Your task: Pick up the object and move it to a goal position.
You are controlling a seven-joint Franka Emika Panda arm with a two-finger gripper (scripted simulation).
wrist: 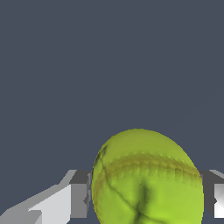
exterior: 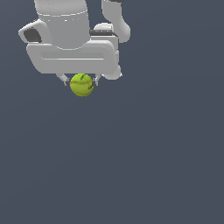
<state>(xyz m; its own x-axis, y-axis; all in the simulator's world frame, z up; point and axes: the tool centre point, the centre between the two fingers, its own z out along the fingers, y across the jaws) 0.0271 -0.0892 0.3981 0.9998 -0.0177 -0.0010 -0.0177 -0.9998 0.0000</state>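
Gripping the small yellow-green ball with thin dark seam lines (exterior: 82, 85), the white two-fingered gripper (exterior: 82, 81) had closed until its fingers met the ball's sides, one short grey fingertip (exterior: 66, 81) pressed to each flank. The wrist view agreed: the ball (wrist: 146, 179) filled the gap between the grey finger pads (wrist: 80, 192), touching both, with no daylight on either side. The jaws were only partly closed, held apart by the ball's own width.

The ball sat directly beneath the palm, between the fingertips, with its lower half protruding below them. Under it lay only a plain dark grey-blue surface (exterior: 144, 166); whether the ball was lifted clear of it or merely resting on it could not be told, since no shadow or contact line showed.

Judging by this, the grasp looked done. What was left was the carry to the goal position, and no goal marker was visible in either view, so how far remained could not be judged.
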